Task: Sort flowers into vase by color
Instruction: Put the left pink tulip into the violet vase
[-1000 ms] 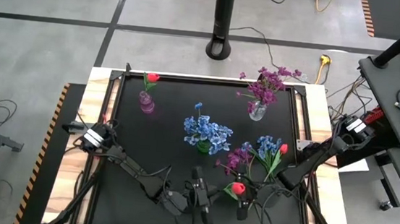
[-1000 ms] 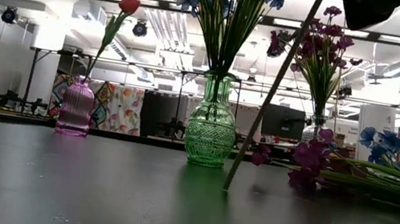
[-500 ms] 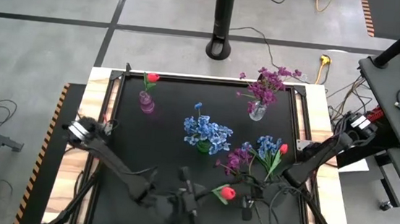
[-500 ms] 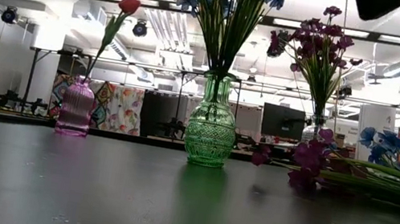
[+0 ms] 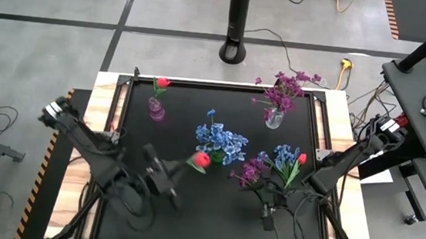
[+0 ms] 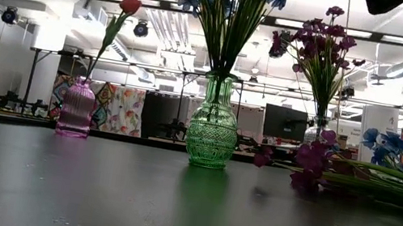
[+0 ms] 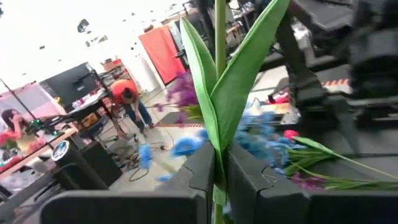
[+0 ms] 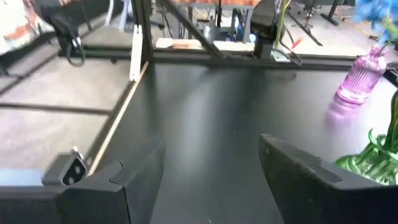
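the left gripper (image 7: 216, 180) is closed on the red tulip (image 5: 202, 160) stem; only the high view shows its bud; the right gripper (image 8: 211, 168) stands open, empty

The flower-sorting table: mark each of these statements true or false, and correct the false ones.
1. The left gripper is shut on a red tulip. True.
2. The right gripper holds a blue flower. False: its fingers are open, holding nothing.
3. The pink vase holds one red tulip. True.
4. The green vase holds purple flowers. False: it holds blue flowers.
5. No loose flowers remain. False: a pile lies on the table.
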You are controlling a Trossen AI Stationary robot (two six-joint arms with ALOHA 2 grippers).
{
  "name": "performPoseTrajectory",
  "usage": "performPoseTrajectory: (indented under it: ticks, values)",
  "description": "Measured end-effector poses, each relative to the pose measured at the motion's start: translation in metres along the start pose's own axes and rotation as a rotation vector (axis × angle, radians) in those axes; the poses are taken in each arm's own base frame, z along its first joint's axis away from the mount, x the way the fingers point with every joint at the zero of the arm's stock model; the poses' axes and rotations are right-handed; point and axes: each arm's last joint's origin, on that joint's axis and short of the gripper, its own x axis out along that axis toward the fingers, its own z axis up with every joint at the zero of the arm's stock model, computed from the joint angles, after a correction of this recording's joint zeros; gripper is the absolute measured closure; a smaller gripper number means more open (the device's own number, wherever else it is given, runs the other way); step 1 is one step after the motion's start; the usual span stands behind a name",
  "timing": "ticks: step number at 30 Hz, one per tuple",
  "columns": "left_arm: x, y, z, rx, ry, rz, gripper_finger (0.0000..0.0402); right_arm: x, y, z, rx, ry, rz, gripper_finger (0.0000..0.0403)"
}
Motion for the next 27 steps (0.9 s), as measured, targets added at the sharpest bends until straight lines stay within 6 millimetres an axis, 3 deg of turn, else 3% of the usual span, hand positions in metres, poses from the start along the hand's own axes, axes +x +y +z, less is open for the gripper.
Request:
performPoseTrajectory:
  ticks: [4, 10, 15, 21, 27]
  values:
    - [-0.005, 0.036, -0.013, -0.024, 0.006, 0.061, 0.0388, 0.003, 0.001, -0.003, -0.013, 0.011, -0.003, 0.0157]
    - [0.009, 0.092, -0.042, -0.078, 0.034, 0.172, 0.0388, 0.007, -0.006, -0.003, -0.006, 0.011, -0.036, 0.0158]
    - [0.019, 0.136, -0.062, -0.159, -0.013, 0.145, 0.0389, 0.013, -0.017, -0.001, 0.010, 0.012, -0.077, 0.0158]
    - [0.015, 0.168, -0.077, -0.193, -0.253, 0.059, 0.0398, 0.018, -0.028, 0.001, 0.017, 0.013, -0.115, 0.0158]
    - [0.006, 0.184, -0.098, -0.098, -0.271, 0.102, 0.0399, 0.025, -0.047, 0.007, 0.060, -0.018, -0.250, 0.0158]
